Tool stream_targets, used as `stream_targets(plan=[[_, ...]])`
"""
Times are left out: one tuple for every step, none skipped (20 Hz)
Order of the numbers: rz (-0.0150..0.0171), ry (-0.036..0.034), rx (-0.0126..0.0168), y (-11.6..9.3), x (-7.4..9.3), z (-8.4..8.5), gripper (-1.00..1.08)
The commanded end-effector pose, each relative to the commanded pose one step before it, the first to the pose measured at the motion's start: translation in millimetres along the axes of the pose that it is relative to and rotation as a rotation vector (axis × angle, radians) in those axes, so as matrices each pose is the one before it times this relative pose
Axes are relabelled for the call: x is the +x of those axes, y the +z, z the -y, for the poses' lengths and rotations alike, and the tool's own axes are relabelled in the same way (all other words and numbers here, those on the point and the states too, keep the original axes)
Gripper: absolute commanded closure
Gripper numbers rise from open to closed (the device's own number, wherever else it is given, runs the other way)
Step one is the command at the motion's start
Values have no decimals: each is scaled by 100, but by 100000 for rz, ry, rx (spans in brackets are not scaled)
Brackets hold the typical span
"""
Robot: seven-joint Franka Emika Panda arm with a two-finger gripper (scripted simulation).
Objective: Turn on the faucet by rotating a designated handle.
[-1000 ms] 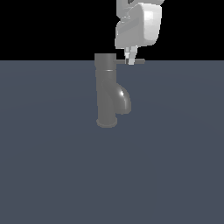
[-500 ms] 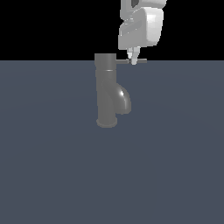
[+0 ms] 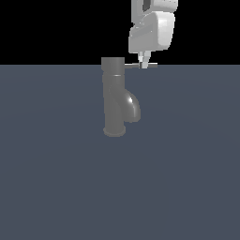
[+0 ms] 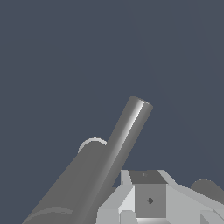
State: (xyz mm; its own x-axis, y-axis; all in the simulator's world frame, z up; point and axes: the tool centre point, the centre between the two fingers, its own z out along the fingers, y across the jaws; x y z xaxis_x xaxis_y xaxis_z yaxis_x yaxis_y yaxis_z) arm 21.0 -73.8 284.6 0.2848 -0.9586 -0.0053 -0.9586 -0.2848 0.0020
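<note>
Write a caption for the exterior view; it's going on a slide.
Panda gripper poised at the handle projecting from the faucet top.

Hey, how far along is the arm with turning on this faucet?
Done: the approach. The gripper has come down to the handle, the thin lever sticking out from the top of the faucet toward the exterior view's right. In hand: its fingertips sit at the lever; whether they press or clasp it is unclear. Left: the rest of the rotation, since the handle has swung only slightly from its earlier position.
</note>
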Motion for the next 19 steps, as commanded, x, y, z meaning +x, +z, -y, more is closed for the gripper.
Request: stream_targets(plan=[[-384,1524,229,17,1331,187,108],[-6,69,-1,0,184,151,108],[-6,69,-1,0,184,152,108],[-6,69,-1,0,184,152,108],[-6,69,-1,0,184,152,108],[-5,49,-1,0,174,157,108],[-8,84,-2,-1,192,148,108],[-7,69,-1,-1,184,152,108],[-5,49,-1,-1,174,157,108],[-8,84,-2,-1,192,149,108],[-7,69,-1,-1,184,153,108],[-7,69,-1,-1,184,153,108],[-7,69,-1,-1,184,153,108],[-8,69,-1,-2,184,153,108],[-8,69,-1,-2,184,153,108],[-8,69,-1,-2,183,153,108],[-9,68,-1,-3,183,153,108],[-9,68,-1,-3,183,153,108],[0,0,0,0,0,0,108]])
